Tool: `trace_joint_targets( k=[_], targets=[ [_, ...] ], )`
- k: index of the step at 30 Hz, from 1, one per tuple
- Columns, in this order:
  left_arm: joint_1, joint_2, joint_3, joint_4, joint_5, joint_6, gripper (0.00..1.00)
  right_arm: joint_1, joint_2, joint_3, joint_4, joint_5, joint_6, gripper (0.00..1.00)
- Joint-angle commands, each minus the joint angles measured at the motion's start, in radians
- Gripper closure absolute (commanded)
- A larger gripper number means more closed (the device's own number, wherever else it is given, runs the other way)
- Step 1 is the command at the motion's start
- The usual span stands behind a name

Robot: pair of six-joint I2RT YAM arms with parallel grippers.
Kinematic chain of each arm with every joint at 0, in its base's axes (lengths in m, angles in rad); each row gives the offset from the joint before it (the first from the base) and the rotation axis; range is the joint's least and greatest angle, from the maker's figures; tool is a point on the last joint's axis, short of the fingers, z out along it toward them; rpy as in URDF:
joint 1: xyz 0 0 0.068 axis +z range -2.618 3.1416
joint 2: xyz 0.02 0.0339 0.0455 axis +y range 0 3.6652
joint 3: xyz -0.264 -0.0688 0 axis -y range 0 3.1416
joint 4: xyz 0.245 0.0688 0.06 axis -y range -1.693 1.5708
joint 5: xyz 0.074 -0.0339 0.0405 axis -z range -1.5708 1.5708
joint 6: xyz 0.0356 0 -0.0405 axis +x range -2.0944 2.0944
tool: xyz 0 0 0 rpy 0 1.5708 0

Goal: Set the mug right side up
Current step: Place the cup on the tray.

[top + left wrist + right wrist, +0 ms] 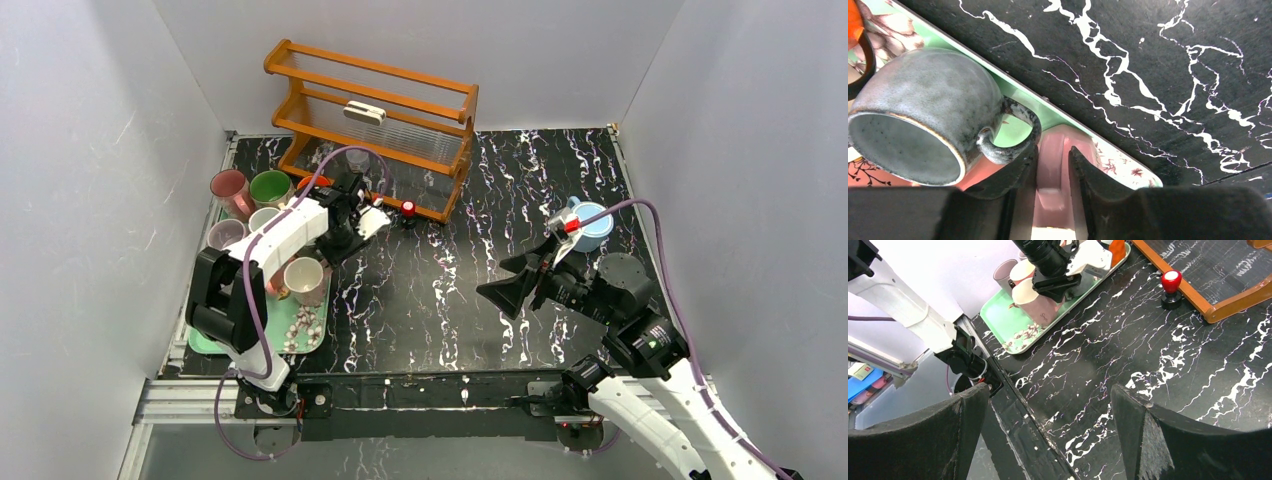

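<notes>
The left arm rises from its base at 7 o'clock, folds at the elbow over the green floral tray (300, 335) at 9 o'clock, runs its white forearm toward 1 o'clock, then bends at the wrist so the left tool (328, 250) points down and back toward 7 o'clock. Its 2 fingers (1013, 175) stand only a narrow gap apart, right over the pink mug (303, 280), and pink fills that gap in the wrist view; I cannot tell whether they pinch the mug or merely sit against it. The pink mug stands mouth up on the tray, its cream inside showing from above. A grey speckled mug (923, 100) sits just beside it at 11 o'clock, with its handle close against 1 finger. Further along the tray toward 12 o'clock stand a green mug (270, 187) and a darker pink one (230, 190). The right arm climbs from 5 o'clock, elbow high, its wrist level and aimed toward 9 o'clock; the right tool (508, 280) hangs above the black veined bench (450, 310) with its fingers spread wide and nothing between them. A blue mug (592, 228) stands upside down at 3 o'clock, and an orange wooden rack (375, 130) stands at 12 o'clock
</notes>
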State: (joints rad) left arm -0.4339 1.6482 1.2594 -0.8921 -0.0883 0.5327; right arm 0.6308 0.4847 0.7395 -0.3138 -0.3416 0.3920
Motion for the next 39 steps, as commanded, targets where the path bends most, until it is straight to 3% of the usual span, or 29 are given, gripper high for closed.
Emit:
trace_joint_targets(
  k=[1,11,12,13,14,20,26,33,36,39],
  targets=[
    [0.006,0.005,0.069,-0.043,0.015,0.004,0.71,0.003,0.011,0.046,0.016,0.014,-0.008,0.01],
    [0.003,-0.017,0.188,-0.051,0.004,-0.065,0.54,0.003,0.058,0.061,-0.029,0.124,0.038,0.01],
    [0.002,-0.027,0.200,-0.045,0.013,-0.075,0.39,0.003,0.067,0.066,-0.041,0.158,0.051,0.01],
    [0.001,-0.041,0.202,-0.028,0.029,-0.083,0.09,0.003,0.076,0.072,-0.054,0.187,0.059,0.01],
    [0.001,-0.061,0.201,-0.007,0.048,-0.091,0.02,0.003,0.086,0.077,-0.063,0.211,0.063,0.01],
    [0.001,-0.214,0.125,0.210,0.205,-0.171,0.02,0.003,0.162,0.123,-0.119,0.363,0.034,0.01],
    [0.000,-0.339,0.017,0.372,0.262,-0.288,0.02,0.003,0.267,0.152,-0.138,0.618,-0.006,0.01],
    [-0.002,-0.529,-0.236,0.652,0.284,-0.620,0.02,0.001,0.428,0.173,-0.066,0.938,-0.118,0.01],
    [-0.002,-0.578,-0.298,0.655,0.257,-0.704,0.02,-0.021,0.525,0.194,-0.026,1.044,-0.195,0.01],
    [-0.002,-0.599,-0.334,0.625,0.230,-0.683,0.02,-0.071,0.614,0.221,0.011,1.039,-0.276,0.01]
  ],
)
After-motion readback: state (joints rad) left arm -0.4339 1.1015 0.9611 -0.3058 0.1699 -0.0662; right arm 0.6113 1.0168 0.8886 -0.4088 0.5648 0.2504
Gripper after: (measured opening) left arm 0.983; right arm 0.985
